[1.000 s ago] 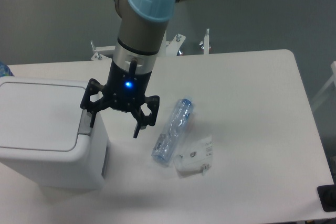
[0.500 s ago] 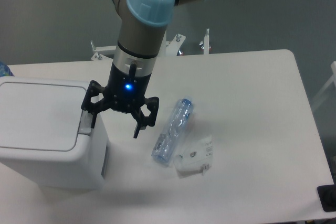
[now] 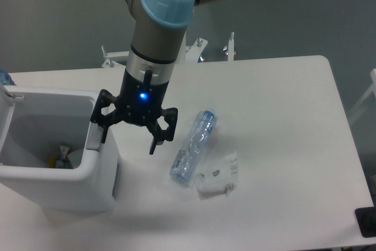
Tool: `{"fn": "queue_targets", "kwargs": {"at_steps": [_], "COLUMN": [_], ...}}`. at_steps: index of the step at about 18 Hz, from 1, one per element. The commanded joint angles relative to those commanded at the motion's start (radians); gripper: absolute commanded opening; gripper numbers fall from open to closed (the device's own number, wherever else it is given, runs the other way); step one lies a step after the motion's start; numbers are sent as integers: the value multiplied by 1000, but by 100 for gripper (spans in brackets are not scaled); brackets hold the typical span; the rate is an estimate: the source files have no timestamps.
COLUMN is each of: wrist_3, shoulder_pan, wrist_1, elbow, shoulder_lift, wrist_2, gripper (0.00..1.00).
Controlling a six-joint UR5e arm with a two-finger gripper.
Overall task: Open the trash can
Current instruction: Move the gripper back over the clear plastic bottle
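**One bin with its top open, one bottle, one scrap of wrapper**

I count one trash can (image 3: 56, 189), one crushed clear bottle (image 3: 193, 147), and one crumpled white wrapper (image 3: 218, 175). The trash can sits at the left end of the table (image 3: 282, 121), and it is by far the largest thing on it. Its top stands open: I look straight down into the white well, where a few bits of rubbish lie at the bottom, one of them yellowish. I cannot make out what they are. The grey strip (image 3: 94, 139) runs along its right rim.

My gripper (image 3: 130, 136) hangs over that right rim, its two black fingers spread apart with nothing between them. The left fingertip is down at the grey strip; whether it presses on it I cannot tell. The right fingertip hangs in the air beside the bin's right wall, above the bare table. A blue light glows on my wrist.

The bottle lies on its side just right of my gripper, apart from it, tilted with its wider end toward the near edge. The wrapper lies just beside the bottle's lower end.

The table is white with rounded corners. Beyond it the floor is grey, and some metal brackets stick up behind the far edge.
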Motion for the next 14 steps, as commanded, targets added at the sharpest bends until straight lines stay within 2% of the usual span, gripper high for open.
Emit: {"fn": "queue_targets", "kwargs": {"at_steps": [3, 5, 7, 8, 10, 14], "wrist_3": [14, 102, 219, 265, 297, 455], "shoulder_pan": [34, 60, 61, 60, 72, 178], "wrist_1": [66, 121, 134, 143, 176, 166], "elbow": [15, 8, 9, 9, 9, -6], "shoulder_lift": [-12, -46, -72, -86, -110, -149], "wrist_2": [24, 191, 393, 453, 474, 448], "gripper": [100, 100, 100, 100, 100, 100]}}
